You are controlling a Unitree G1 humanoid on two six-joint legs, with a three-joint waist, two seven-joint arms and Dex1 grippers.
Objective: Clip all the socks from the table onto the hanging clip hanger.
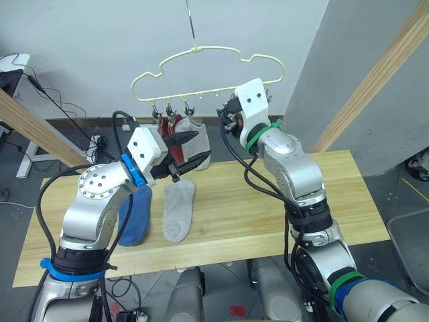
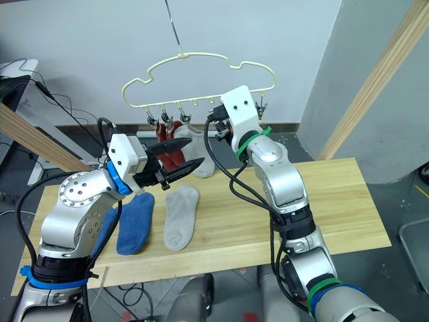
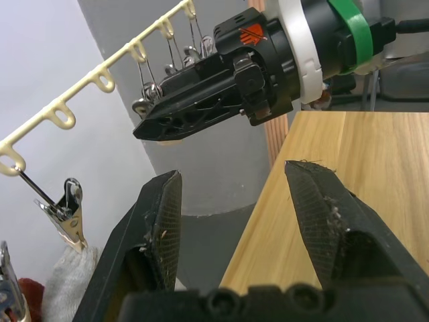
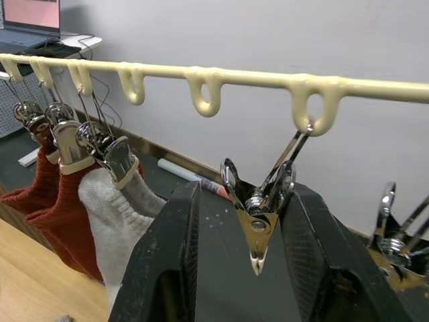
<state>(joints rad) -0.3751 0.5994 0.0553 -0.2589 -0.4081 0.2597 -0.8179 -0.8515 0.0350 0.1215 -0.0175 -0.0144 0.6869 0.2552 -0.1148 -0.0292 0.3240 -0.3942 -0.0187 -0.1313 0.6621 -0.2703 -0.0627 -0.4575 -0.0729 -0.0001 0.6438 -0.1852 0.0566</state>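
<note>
While open, right gripper [image 4: 258, 248] brackets a clip [image 4: 258, 201].

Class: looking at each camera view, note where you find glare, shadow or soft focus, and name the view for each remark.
Right wrist view: bright highlights glint on the silver clip between the right gripper fingers. Left wrist view: the left gripper fingers look soft, close to the lens. Left eye view: even light, a faint shadow beside the grey sock on the table.
</note>
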